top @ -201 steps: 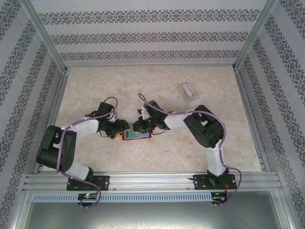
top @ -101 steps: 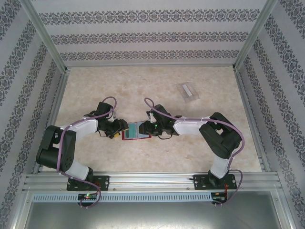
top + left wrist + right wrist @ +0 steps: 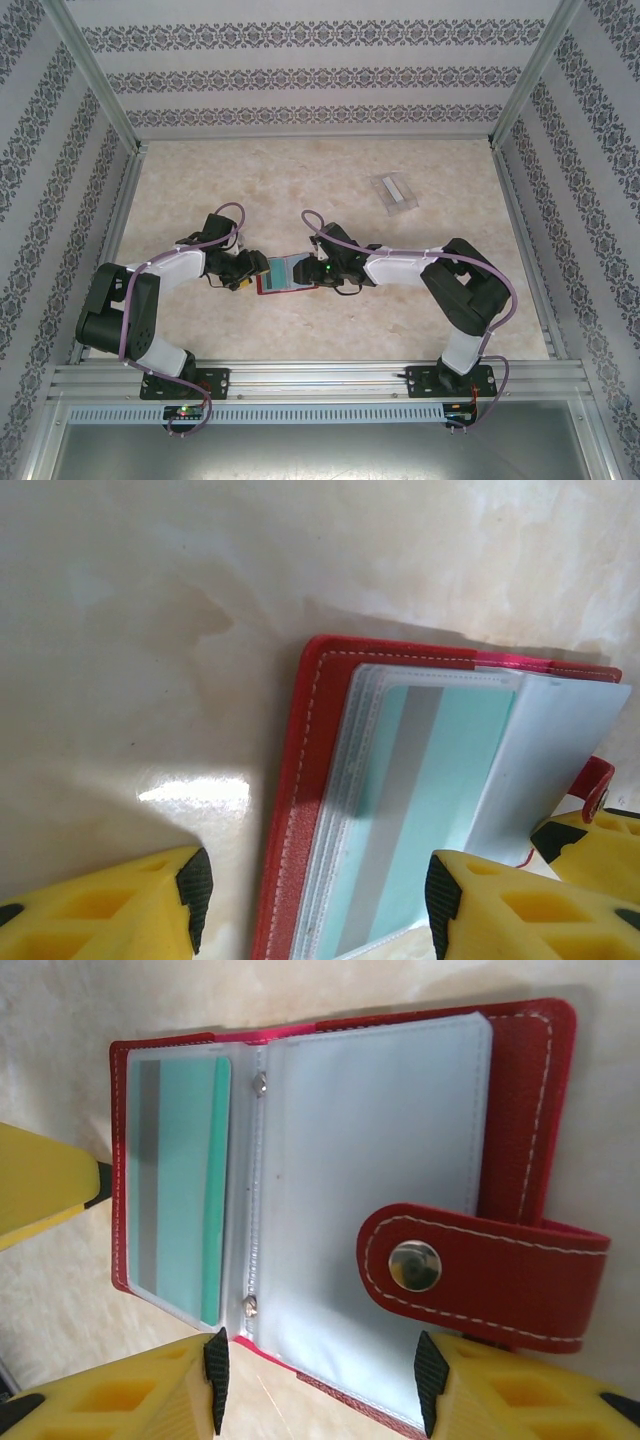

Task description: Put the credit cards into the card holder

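Both grippers stand released at the open red wallet [image 3: 287,276], near the middle of the table [image 3: 300,180].

The left gripper [image 3: 252,270] has its yellow fingers apart over the wallet's left edge, and the right gripper [image 3: 306,268] has its jaws parted over the right side; neither one holds anything. A teal credit card [image 3: 185,1180] sits inside a clear soft sleeve [image 3: 370,1160], with its long side parallel to the wallet's spine. The wallet is of stitched red leather-like material and has a snap strap [image 3: 480,1265]. A separate object [image 3: 393,192], clear hard plastic with a whitish strip, lies slanted and well apart toward the far right, near the patterned walls [image 3: 320,75]. Broad marble-like tabletop lies between it and the wallet.
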